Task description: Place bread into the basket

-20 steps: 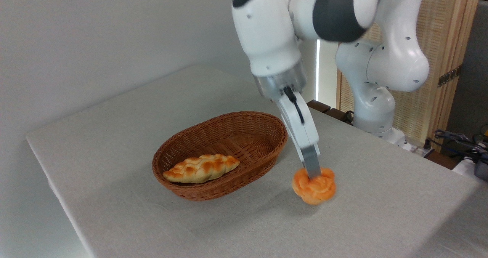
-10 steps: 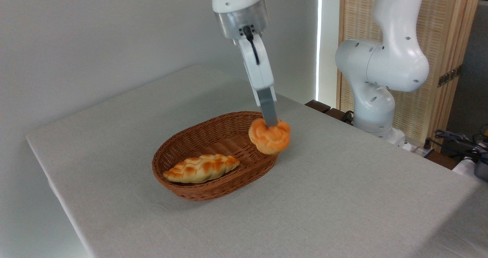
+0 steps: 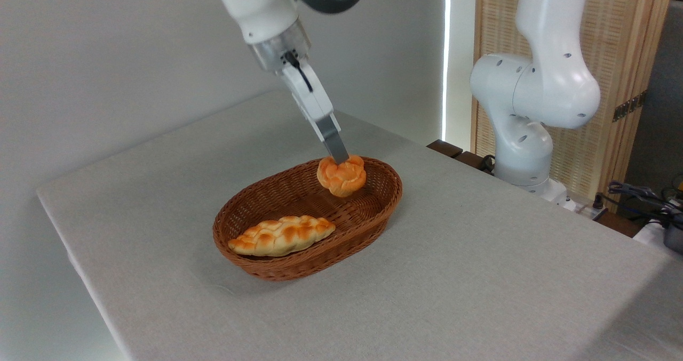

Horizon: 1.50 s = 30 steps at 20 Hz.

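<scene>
the tool [image 3: 341, 160] is pinching the orange knotted bun [image 3: 342, 175] from above, its thin fingers pressing into the top of it. the bun is hanging in the air over the far right part of the wicker basket [image 3: 267, 267], inside the line of the rim and not touching the bottom. a pale braided loaf [image 3: 282, 235] is lying in the near left part of the basket, well apart from the bun. the basket is standing on the grey worktop [image 3: 480, 275].

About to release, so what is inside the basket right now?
A braided loaf lies in the near end of the basket. The orange bun, held by the gripper, hangs over the far end. The floor beneath both is hidden.
</scene>
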{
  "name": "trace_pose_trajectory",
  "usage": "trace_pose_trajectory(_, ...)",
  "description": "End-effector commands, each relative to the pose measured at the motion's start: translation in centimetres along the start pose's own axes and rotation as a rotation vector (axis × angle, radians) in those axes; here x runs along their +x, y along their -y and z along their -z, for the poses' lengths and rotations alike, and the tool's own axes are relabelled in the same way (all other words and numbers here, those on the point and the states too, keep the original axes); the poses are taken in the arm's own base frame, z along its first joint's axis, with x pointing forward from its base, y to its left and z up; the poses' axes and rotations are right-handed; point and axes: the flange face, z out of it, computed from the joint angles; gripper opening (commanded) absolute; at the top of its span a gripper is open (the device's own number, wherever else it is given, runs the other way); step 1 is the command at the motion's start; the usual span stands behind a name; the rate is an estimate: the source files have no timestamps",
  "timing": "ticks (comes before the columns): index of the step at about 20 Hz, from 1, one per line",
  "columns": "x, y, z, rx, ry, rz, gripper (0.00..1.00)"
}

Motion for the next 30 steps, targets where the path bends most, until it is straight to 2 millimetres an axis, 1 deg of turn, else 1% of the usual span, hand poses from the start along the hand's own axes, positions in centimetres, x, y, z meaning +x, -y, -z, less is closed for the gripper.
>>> trace_pose_trajectory(1,0.7,0.6,0.6,0.021,-0.035,0.035,1.00)
trace_pose_trajectory(2,0.6,0.7,0.9,0.031,-0.038,0.036,1.00)
trace_pose_trajectory(5,0.5,0.8,0.6,0.025,-0.024,0.036,1.00)
trace_pose_trajectory(8,0.4,0.9,1.3,0.038,-0.039,0.043,1.00)
trace_pose_trajectory(10,0.0,1.4,4.7,0.080,-0.096,0.057,1.00)
trace_pose_trajectory(11,-0.7,2.2,6.5,0.094,-0.136,0.074,1.00)
trace_pose_trajectory(12,-1.6,3.6,8.0,0.102,-0.169,0.101,1.00)
trace_pose_trajectory(14,-2.8,5.6,11.3,0.123,-0.246,0.133,1.00)
trace_pose_trajectory(16,-5.7,8.5,14.2,0.121,-0.348,0.200,1.00)
trace_pose_trajectory(17,-7.1,9.8,15.2,0.109,-0.399,0.231,1.00)
trace_pose_trajectory(18,-8.3,10.8,15.8,0.098,-0.436,0.262,1.00)
trace_pose_trajectory(19,-8.9,11.5,16.0,0.093,-0.451,0.281,1.00)
trace_pose_trajectory(20,-9.1,11.7,16.0,0.097,-0.447,0.293,1.00)
trace_pose_trajectory(23,-9.1,11.8,16.0,0.094,-0.438,0.354,1.00)
trace_pose_trajectory(25,-9.3,12.2,15.5,0.128,-0.379,0.355,1.00)
trace_pose_trajectory(28,-9.0,11.8,15.6,0.148,-0.348,0.346,1.00)
trace_pose_trajectory(30,-9.2,11.9,15.6,0.148,-0.349,0.349,1.00)
